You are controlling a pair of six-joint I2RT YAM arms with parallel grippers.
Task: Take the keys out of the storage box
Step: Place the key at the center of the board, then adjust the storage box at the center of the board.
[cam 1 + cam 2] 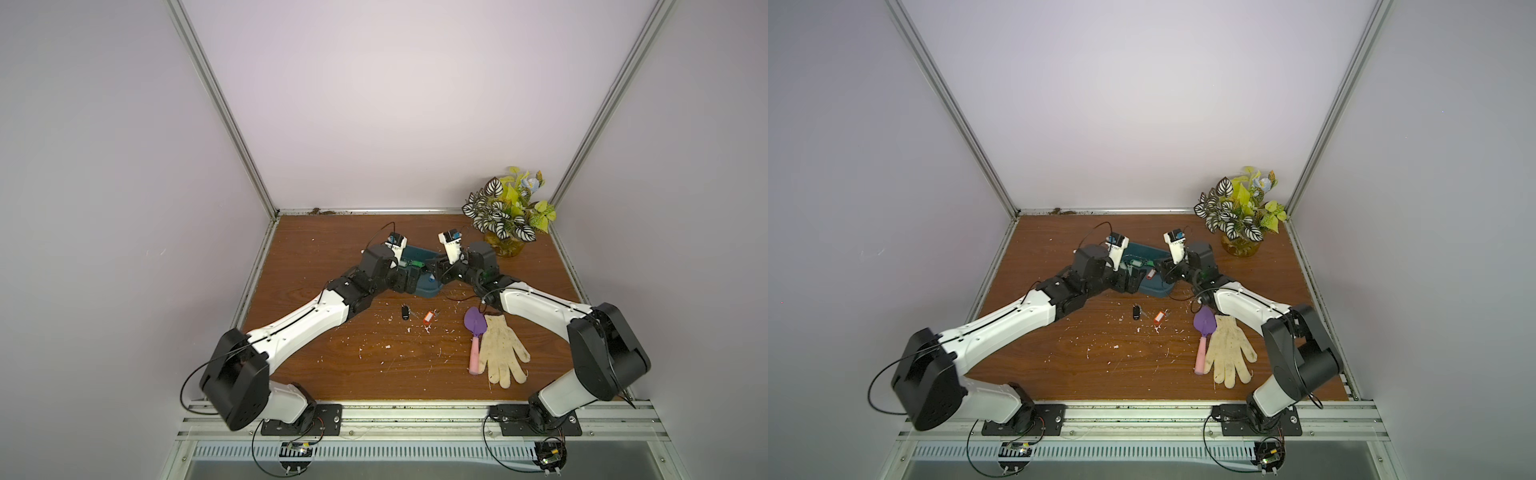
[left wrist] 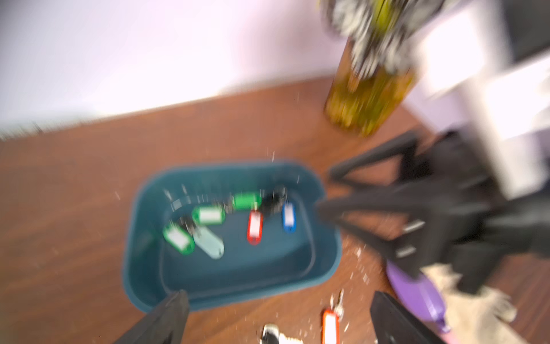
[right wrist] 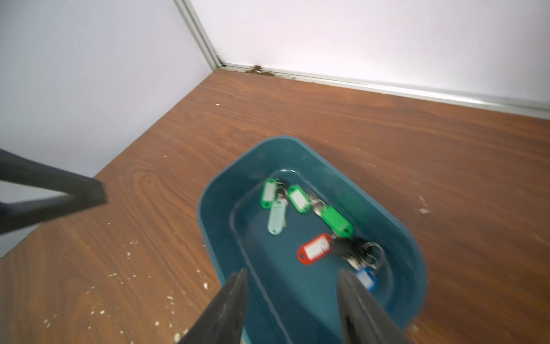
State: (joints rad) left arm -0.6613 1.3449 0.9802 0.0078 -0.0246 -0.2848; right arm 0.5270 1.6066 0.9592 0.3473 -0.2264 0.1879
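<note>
Your left pincer (image 2: pixel 278 296) is spread wide, empty; right pincer (image 3: pixel 291 277) part-spread, empty, over the storage box (image 3: pixel 211 220). Inside lie keys (image 3: pixel 312 220), seemingly seven; two more on the bench (image 1: pixel 374 365).

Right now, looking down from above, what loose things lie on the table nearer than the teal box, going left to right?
black-tagged key → orange-tagged key → purple-and-pink trowel → white glove

Most keys (image 3: pixel 315 250) are lying in the storage box (image 3: pixel 282 152); two others are lying on the surface (image 1: pixel 353 374) before it.
</note>
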